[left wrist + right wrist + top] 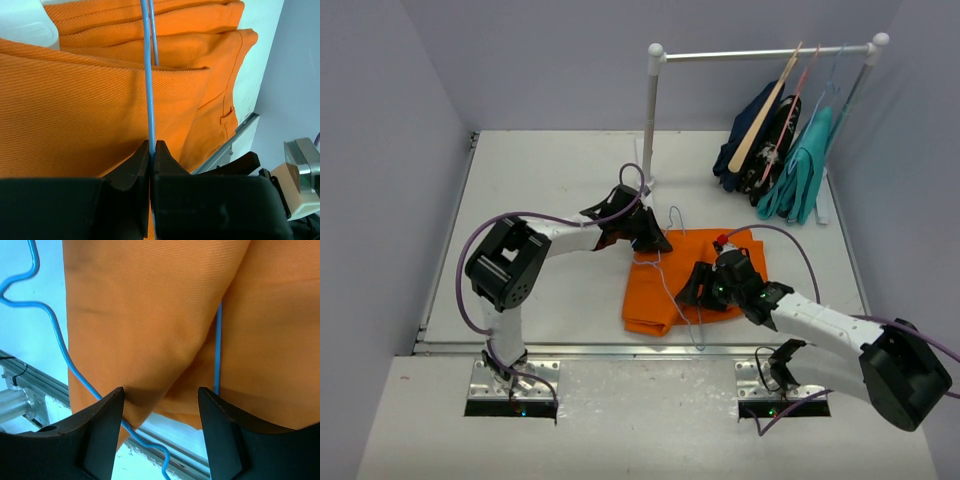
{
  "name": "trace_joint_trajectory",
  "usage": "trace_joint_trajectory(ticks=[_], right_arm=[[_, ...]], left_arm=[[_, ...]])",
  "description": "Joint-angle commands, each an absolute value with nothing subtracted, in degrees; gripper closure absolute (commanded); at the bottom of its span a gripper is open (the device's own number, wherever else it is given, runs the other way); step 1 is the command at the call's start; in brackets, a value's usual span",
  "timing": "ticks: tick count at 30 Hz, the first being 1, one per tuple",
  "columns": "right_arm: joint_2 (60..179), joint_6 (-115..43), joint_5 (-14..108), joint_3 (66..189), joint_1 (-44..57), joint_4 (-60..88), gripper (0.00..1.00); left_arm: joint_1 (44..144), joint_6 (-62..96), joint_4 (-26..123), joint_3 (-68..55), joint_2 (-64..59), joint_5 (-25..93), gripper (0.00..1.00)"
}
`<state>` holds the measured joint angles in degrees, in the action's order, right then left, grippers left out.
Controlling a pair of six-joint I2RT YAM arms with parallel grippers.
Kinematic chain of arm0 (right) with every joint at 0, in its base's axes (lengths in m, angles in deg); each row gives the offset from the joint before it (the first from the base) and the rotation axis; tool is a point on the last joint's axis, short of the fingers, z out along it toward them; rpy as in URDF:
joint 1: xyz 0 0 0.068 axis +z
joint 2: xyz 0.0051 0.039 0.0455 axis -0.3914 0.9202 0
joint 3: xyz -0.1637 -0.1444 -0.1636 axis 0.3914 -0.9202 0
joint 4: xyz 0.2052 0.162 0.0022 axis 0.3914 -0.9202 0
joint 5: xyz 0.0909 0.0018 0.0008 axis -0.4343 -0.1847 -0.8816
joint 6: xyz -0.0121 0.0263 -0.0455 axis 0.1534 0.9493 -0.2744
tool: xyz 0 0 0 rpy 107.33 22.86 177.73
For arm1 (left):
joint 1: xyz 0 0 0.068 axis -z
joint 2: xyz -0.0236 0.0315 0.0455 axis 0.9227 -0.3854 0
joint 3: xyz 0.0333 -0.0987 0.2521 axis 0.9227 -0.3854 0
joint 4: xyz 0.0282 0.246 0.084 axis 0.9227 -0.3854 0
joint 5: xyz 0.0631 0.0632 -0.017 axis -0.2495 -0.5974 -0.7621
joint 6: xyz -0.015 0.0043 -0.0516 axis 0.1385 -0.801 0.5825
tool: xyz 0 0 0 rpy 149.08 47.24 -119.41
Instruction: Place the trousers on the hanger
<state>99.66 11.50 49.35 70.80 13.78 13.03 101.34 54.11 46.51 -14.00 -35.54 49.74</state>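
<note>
Matt ribbed cloth trousers [75, 115] (soft-looking); smooth glossy wire hanger [148, 75]

The left gripper [151, 150] is pinching the hanger [148, 75] wire tight between its jaws. That thin blue wire is running straight up over the folded orange trousers [75, 110].

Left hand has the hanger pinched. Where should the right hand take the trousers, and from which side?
Take the rounded fold at the trousers' near edge, now between the right hand's open fingers. Come down from above: the cloth lies flat and only that fold bulges up. Keep the hanger wire out of the pinch.
</note>
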Motion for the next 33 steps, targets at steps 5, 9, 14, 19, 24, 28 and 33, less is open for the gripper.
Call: trace_joint_trajectory(ticks=[5, 9, 14, 19, 24, 28, 33], right_arm=[[109.13, 16.54, 43.38, 70.91, 13.5, 29.38, 0.46], [110.53, 18.03, 40.24, 68.97, 13.61, 33.8, 0.82], [106.29, 13.5, 42.45, 72.34, 13.36, 25.02, 1.0], [104.88, 4.25, 43.86, 80.05, 8.16, 15.26, 1.0], [110.2, -6.98, 32.54, 86.06, 5.02, 13.49, 1.0], [115.09, -12.37, 25.18, 89.52, 5.26, 13.34, 1.0], [113.31, -14.95, 30.09, 91.1, 4.22, 8.52, 1.0]], left_arm=[[101.87, 50.77, 46.84, -12.7, -32.05, 51.88, 1.0], [101.87, 50.14, 46.19, -12.29, -31.57, 51.4, 1.0], [101.87, 44.06, 38.74, -9.99, -31.62, 50.88, 1.0], [101.87, 36.93, 30.15, -9.59, -30.48, 49.69, 1.0], [101.87, 29.88, 22.9, -9.5, -30.46, 49.33, 1.0], [101.96, 26.04, 18.89, -7.71, -31.45, 48.11, 1.0], [102.05, 23.36, 13.71, -5.32, -32.28, 38.97, 1.0]])
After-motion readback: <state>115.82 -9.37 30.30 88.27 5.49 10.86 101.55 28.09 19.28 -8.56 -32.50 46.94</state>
